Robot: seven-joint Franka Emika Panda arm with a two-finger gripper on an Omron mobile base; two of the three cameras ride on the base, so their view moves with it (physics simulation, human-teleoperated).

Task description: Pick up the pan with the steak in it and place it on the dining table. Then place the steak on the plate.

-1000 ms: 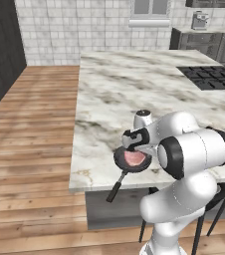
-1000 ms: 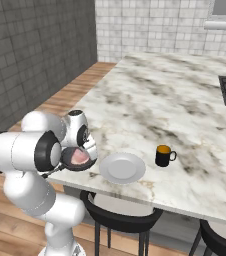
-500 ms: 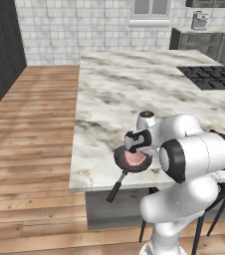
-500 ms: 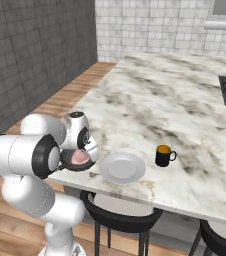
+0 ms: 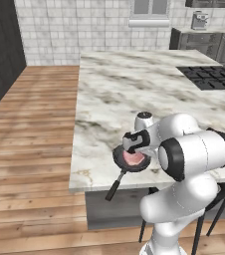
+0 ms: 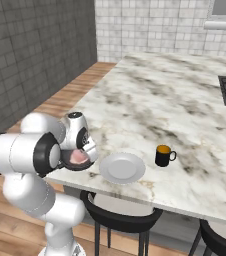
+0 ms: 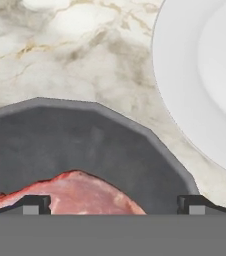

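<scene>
The black pan (image 5: 130,164) rests on the marble dining table (image 5: 109,99) near its front edge, and its handle (image 5: 115,183) sticks out over that edge. The pink steak (image 5: 134,158) lies inside it. My gripper (image 5: 136,151) hangs just above the steak, open. In the hand view the fingertips (image 7: 32,204) stand wide apart over the steak (image 7: 85,192) in the pan (image 7: 85,140), holding nothing. The light-grey plate (image 6: 122,167) sits beside the pan (image 6: 76,162) on its right, close to it without touching, and its rim shows in the hand view as the plate (image 7: 200,75).
A dark mug (image 6: 162,155) with an orange inside stands to the right of the plate. A black gas stove (image 5: 211,77) is set into the far right of the top. Black stools (image 6: 120,220) stand under the table's front edge.
The hand has barely shifted above the pan. Pan and steak have slid slightly left; the plate lies where it was.
</scene>
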